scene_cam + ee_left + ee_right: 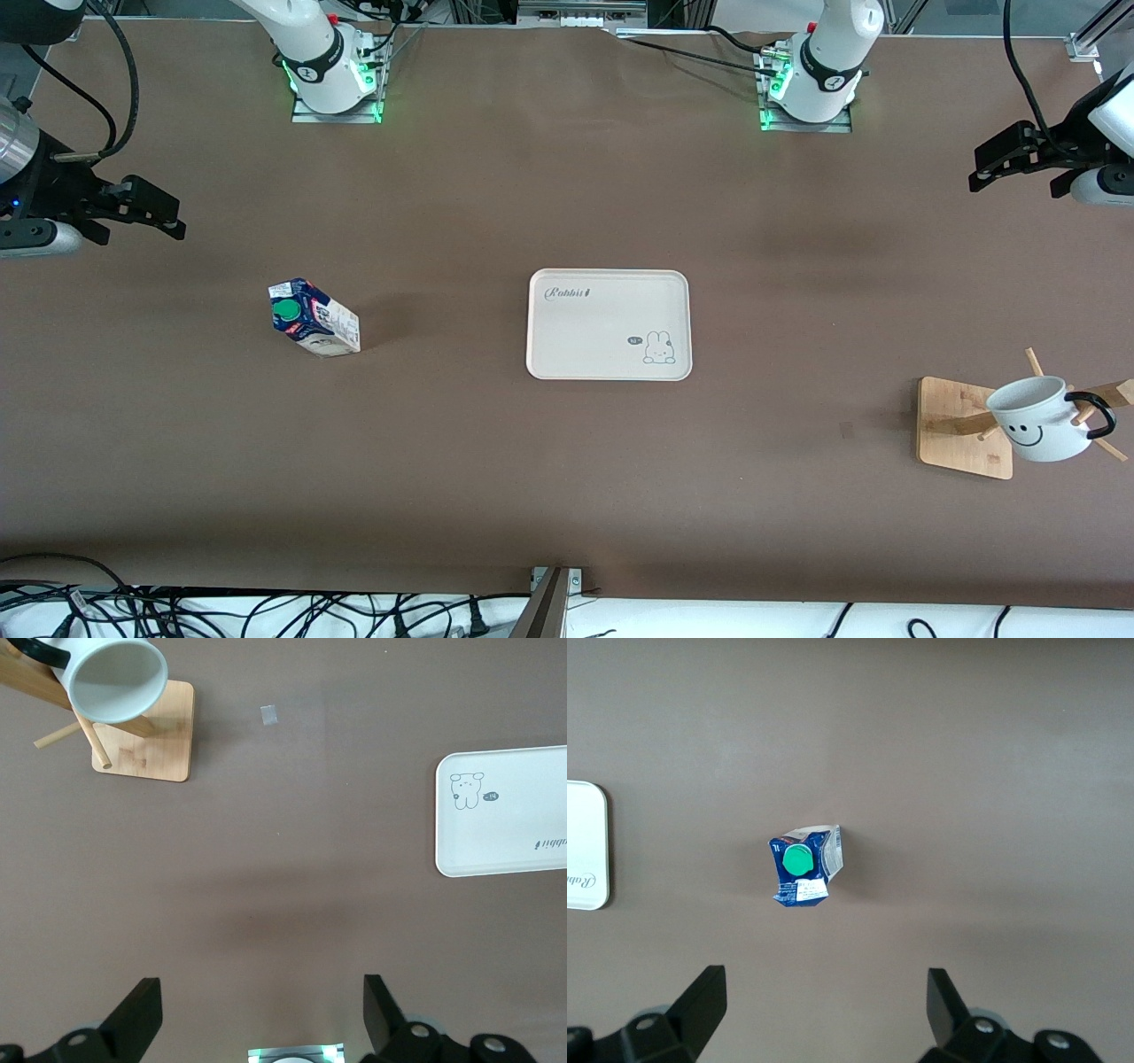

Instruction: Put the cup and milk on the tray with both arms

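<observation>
Item one, we record the counter: a matte brown surface running the full width of the front view, lightly shadowed in patches, with a tangle of black cables along its edge nearest the front camera and the two arm bases glowing green along the edge farthest from it. Item two, the right gripper hangs in the air over bare counter at the right arm's end, its fingers spread wide and grasping nothing. Item three, the milk stands upright on the counter, green cap up, nearer to the front camera than that gripper and well apart from the tray; we see it from above in the right wrist view. Item four, the tray lies flat at the middle of the counter, nothing on it, its script and bunny drawing showing. Item five, a small pale scrap lies on the counter between the tray and the rack. Item six, a wooden rack with a square base stands toward the left arm's end; the cup hangs tilted on one of its pegs, smiley face outward. Item seven, the left gripper hovers over bare counter at the left arm's end, fingers likewise released and parted.
</observation>
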Robot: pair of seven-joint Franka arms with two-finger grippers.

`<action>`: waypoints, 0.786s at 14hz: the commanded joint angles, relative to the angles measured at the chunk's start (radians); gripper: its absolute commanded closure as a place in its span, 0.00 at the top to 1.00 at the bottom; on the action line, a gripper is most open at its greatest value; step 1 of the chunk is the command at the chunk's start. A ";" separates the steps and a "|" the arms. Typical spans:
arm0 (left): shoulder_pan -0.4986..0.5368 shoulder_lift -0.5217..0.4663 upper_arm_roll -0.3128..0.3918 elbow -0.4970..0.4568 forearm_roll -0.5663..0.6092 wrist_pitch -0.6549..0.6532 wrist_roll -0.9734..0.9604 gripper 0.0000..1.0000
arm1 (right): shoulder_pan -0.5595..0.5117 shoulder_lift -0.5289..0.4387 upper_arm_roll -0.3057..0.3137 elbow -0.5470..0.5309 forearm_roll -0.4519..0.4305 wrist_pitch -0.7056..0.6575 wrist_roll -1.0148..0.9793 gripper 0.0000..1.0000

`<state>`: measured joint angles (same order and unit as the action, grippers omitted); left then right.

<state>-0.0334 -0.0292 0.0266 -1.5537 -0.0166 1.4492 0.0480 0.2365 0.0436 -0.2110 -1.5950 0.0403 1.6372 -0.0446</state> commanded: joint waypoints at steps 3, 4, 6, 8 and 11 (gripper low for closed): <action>-0.005 0.020 -0.004 0.027 0.017 -0.010 0.003 1.00 | -0.003 0.001 0.002 0.010 -0.014 -0.017 0.008 1.00; -0.003 0.021 -0.004 0.027 0.017 -0.010 0.003 1.00 | -0.003 0.002 0.001 0.012 -0.013 -0.016 0.012 1.00; -0.003 0.038 -0.004 0.029 0.023 -0.007 0.003 1.00 | -0.009 0.018 0.001 0.013 -0.002 0.013 0.005 1.00; -0.003 0.052 -0.004 0.030 0.021 -0.001 0.003 1.00 | -0.002 0.044 0.002 0.018 -0.004 0.033 0.000 1.00; -0.005 0.057 -0.005 0.029 0.014 -0.001 0.003 1.00 | 0.009 0.188 0.010 0.015 -0.003 0.067 -0.006 1.00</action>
<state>-0.0336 0.0138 0.0249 -1.5528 -0.0166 1.4546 0.0481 0.2400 0.1281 -0.2056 -1.6002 0.0408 1.6774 -0.0424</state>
